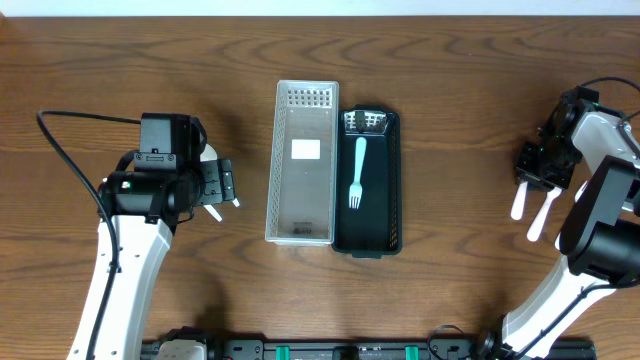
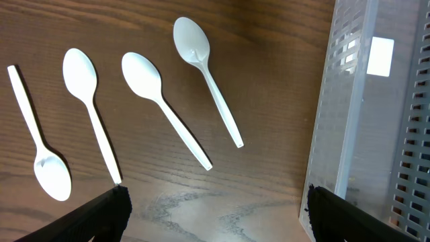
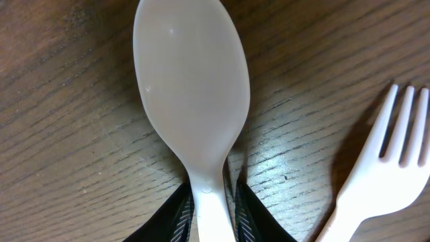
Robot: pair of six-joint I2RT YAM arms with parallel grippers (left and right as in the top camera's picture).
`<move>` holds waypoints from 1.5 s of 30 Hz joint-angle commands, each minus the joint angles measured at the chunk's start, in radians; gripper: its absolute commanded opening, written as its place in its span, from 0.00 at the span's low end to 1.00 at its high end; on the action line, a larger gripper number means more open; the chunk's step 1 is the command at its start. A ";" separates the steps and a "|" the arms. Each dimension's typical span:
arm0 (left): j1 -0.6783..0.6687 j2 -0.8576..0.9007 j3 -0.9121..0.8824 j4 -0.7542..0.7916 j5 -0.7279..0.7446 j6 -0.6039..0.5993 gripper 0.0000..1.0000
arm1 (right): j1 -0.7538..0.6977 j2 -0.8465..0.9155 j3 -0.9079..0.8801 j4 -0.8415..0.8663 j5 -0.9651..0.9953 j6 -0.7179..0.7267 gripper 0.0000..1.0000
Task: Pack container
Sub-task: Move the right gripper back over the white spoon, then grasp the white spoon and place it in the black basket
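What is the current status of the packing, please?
Left gripper open over four loose spoons. Right gripper closing on a white spoon, white fork close beside. Black container holds one teal fork; nothing blocking it.

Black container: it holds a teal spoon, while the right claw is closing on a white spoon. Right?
Not quite. The overhead view shows tines: the black container holds a teal fork, not a spoon. The right claw is closing on a white spoon.
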 commanded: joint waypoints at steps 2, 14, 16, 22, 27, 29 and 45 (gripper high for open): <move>-0.002 -0.010 0.014 0.000 -0.001 0.006 0.87 | 0.008 0.026 -0.002 0.005 -0.015 -0.002 0.23; -0.002 -0.010 0.014 0.000 -0.001 0.006 0.87 | 0.015 0.000 0.010 -0.030 -0.048 0.003 0.01; -0.002 -0.010 0.014 0.001 -0.001 0.006 0.87 | 0.032 -0.032 0.019 -0.051 -0.048 0.003 0.01; -0.002 -0.010 0.014 0.001 -0.001 0.006 0.87 | 0.172 -0.226 0.056 -0.091 -0.048 0.011 0.01; -0.002 -0.010 0.014 0.000 -0.001 0.006 0.87 | 0.400 -0.414 0.081 -0.089 -0.048 0.073 0.01; -0.002 -0.010 0.014 0.000 -0.001 0.006 0.87 | 0.507 -0.464 0.081 -0.069 -0.047 0.116 0.01; -0.002 -0.010 0.014 0.000 -0.001 0.006 0.87 | 0.886 -0.198 0.079 0.023 0.027 0.325 0.14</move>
